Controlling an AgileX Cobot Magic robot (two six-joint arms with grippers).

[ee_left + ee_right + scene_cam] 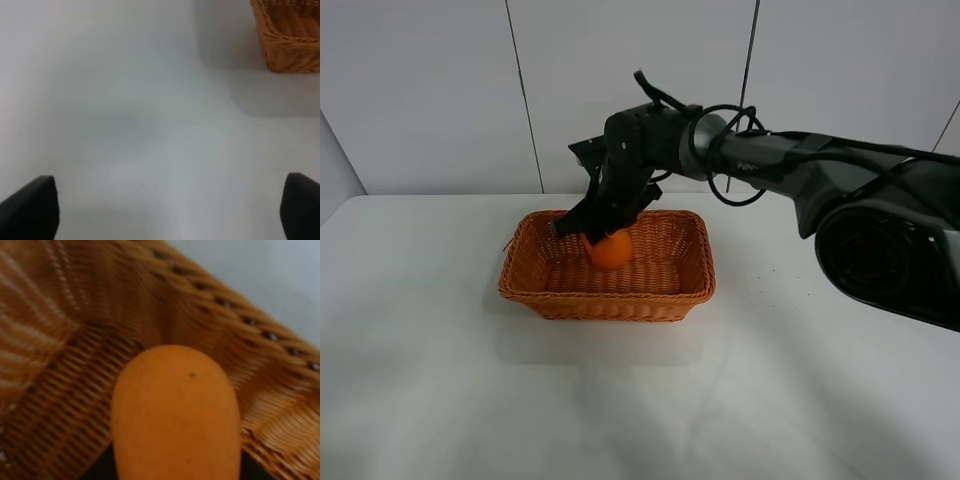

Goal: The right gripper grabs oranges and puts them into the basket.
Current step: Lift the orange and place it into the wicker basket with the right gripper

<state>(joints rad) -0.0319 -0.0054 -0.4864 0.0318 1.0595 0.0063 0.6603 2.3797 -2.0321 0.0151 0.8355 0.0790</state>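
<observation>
The orange is bright and round, held inside the wicker basket just above its floor. My right gripper, a black claw on a black arm with looping cables, reaches in from the right and is shut on the orange. In the right wrist view the orange fills the lower middle, with the basket's woven wall close behind it. My left gripper hangs over bare white table, its two black fingertips far apart and empty. A corner of the basket shows in that view.
The white table stretches around the basket on all sides. A white panelled wall stands behind. The right arm's bulky black base sits at the right edge.
</observation>
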